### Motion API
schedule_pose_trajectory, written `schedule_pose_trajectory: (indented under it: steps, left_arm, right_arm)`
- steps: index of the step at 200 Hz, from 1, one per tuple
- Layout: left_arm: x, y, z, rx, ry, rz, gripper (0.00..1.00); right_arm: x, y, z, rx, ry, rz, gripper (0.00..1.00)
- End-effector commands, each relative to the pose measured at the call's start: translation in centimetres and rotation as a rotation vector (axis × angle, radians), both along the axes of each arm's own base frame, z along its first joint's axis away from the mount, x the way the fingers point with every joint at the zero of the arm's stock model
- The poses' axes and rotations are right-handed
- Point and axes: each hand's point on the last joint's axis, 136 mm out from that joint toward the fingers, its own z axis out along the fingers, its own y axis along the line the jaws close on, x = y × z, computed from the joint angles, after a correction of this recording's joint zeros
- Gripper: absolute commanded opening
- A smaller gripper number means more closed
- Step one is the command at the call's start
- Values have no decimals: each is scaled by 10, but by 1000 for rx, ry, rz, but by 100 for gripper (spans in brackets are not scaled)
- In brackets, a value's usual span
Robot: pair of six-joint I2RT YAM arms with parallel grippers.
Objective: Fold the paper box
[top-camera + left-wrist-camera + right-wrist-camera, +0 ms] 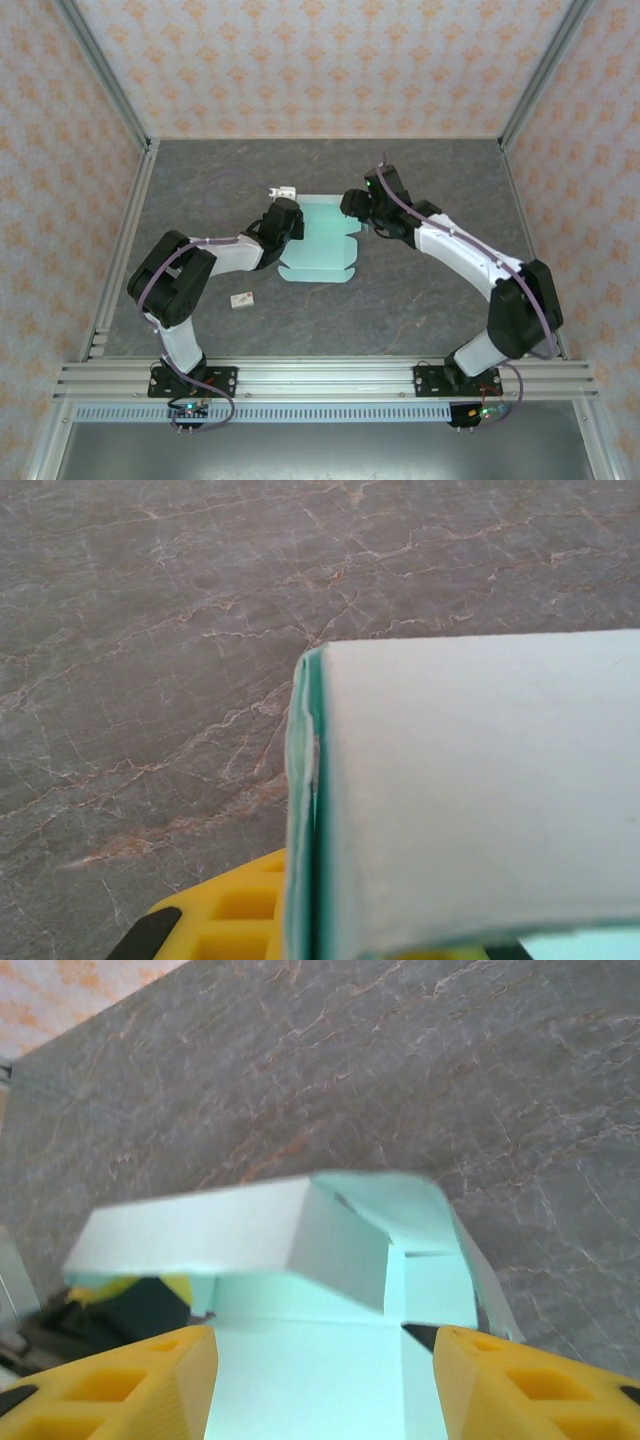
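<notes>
The paper box (322, 245) is a pale mint die-cut sheet lying mid-table, partly folded. My left gripper (285, 222) sits at the sheet's left edge, shut on a raised side flap. In the left wrist view that flap (470, 790) stands close in front of the camera, folded double at its left edge, with one yellow finger (225, 915) below it. My right gripper (358, 208) hovers at the sheet's far right corner. In the right wrist view the right gripper (322, 1352) is open, its yellow fingers wide apart over the flat panel (300, 1390). A raised wall (200, 1230) and corner flaps stand beyond.
A tiny white fitting with a cable sits on the left gripper. A small tag (241, 298) rests near the left arm's elbow. Metal frame rails (125, 240) and patterned walls bound the dark stone-look table (430, 170).
</notes>
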Motion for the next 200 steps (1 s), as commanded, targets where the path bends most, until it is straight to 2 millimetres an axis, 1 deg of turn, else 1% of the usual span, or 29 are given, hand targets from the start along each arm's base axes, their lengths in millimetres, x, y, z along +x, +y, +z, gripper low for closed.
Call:
schedule_pose_trajectory:
  steps: [1,21,45,61,97,119,148,165,188,200]
  left_arm:
    - [4,-4,27,-43,-41,9,0]
    - [2,-5,28,-49,-32,1,0]
    - [1,-4,30,-46,-31,5,0]
    - [0,-3,32,-45,-31,4,0]
    - [-1,-3,34,-43,-34,0,0]
    - [-1,-4,35,-47,-35,-3,0]
    - [-1,-4,35,-45,-35,-4,0]
    - [-1,-4,36,-47,-38,-5,0]
    - [-2,-3,37,-45,-41,-7,0]
    - [-2,-3,38,-45,-42,-6,0]
  right_arm:
    - [-20,-1,-17,-87,-24,46,60]
    - [-25,6,-32,-79,-37,68,61]
    - [-20,11,-46,-82,-42,65,61]
    - [-15,11,-55,-97,-35,52,62]
    - [-6,2,-73,-151,-15,-9,64]
    - [1,4,-78,-144,-19,-17,65]
    - [12,4,-78,-125,-36,-30,67]
    - [17,8,-82,-98,-34,-22,67]
    - [23,10,-85,-80,-32,-23,67]
    - [25,13,-82,-63,-42,-17,66]
